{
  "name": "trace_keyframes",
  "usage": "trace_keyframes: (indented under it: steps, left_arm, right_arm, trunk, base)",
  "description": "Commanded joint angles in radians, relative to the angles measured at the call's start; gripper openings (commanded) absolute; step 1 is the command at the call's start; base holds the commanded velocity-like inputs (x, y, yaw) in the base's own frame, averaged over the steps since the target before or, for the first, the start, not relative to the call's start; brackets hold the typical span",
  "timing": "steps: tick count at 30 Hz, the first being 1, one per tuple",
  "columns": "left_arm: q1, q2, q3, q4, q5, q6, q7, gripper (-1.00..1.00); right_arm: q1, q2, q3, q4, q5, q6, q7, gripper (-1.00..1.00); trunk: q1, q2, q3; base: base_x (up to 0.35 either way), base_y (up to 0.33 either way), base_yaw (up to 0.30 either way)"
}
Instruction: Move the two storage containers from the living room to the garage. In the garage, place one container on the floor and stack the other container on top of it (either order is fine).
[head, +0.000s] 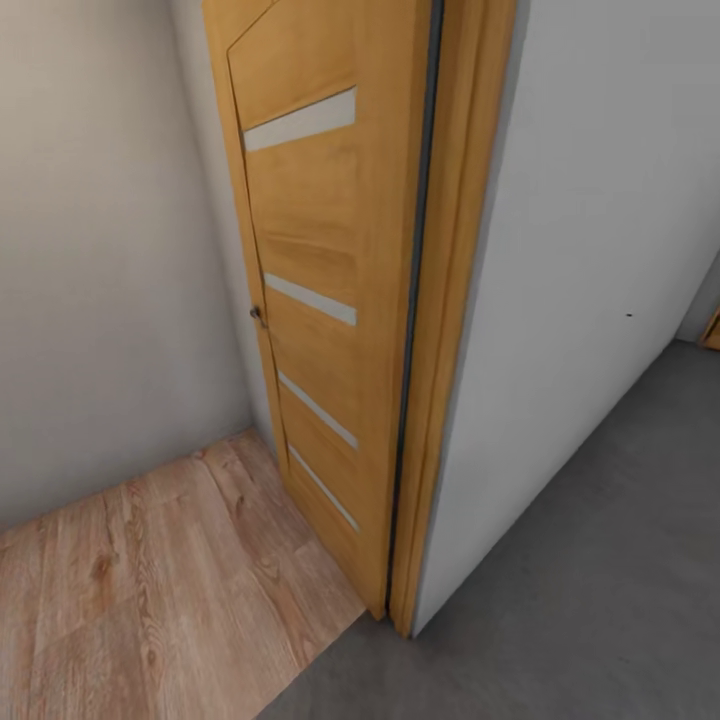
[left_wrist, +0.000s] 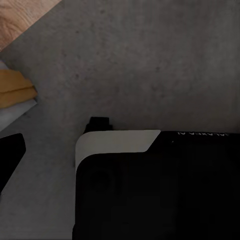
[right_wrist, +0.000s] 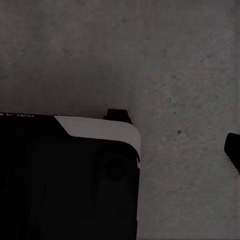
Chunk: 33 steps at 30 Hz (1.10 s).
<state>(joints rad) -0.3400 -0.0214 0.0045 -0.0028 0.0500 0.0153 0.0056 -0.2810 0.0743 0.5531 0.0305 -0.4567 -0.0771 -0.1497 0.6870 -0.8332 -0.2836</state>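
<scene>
Two floor surfaces meet in the head view: grey concrete floor (head: 590, 590) at lower right, light wood planks (head: 130, 590) at lower left. Between them, a white wall (head: 590, 230) ends at a wood-panelled door (head: 320, 300) standing ajar at frame centre. Both wrist views look down on speckled concrete (right_wrist: 150, 55) beside the robot's black base (left_wrist: 160, 190). Whether either pincer is open or closed cannot be told. Orange door frame (left_wrist: 15, 87) sits at the left wrist view's left edge.
</scene>
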Motion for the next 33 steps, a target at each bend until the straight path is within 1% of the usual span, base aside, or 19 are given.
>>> trace_keyframes:
  steps: [1,7,11,33]
  left_arm:
    - [-0.001,0.000,0.000,0.000,0.005,0.002,0.001,1.00]
    - [-0.001,0.000,0.000,0.000,0.005,0.002,0.001,1.00]
    - [-0.001,0.000,0.000,-0.001,0.005,0.002,0.001,1.00]
    - [-0.001,0.000,0.000,-0.001,0.005,0.002,0.001,1.00]
  right_arm:
    - [-0.001,0.001,0.008,0.003,-0.010,-0.006,-0.001,1.00]
    - [-0.001,0.001,0.008,0.003,-0.010,-0.007,-0.001,1.00]
    - [-0.001,0.001,0.008,0.003,-0.008,-0.009,-0.001,1.00]
    - [-0.001,-0.001,0.008,0.003,-0.005,-0.010,-0.001,1.00]
  trunk:
    - [0.001,-0.001,-0.001]
    - [0.001,-0.001,-0.001]
    - [0.001,-0.001,-0.001]
    - [0.001,-0.001,-0.001]
  base:
    - [0.320,0.000,0.000]
    - [0.320,0.000,0.003]
    - [0.320,0.000,0.130]
    - [0.307,0.000,0.261]
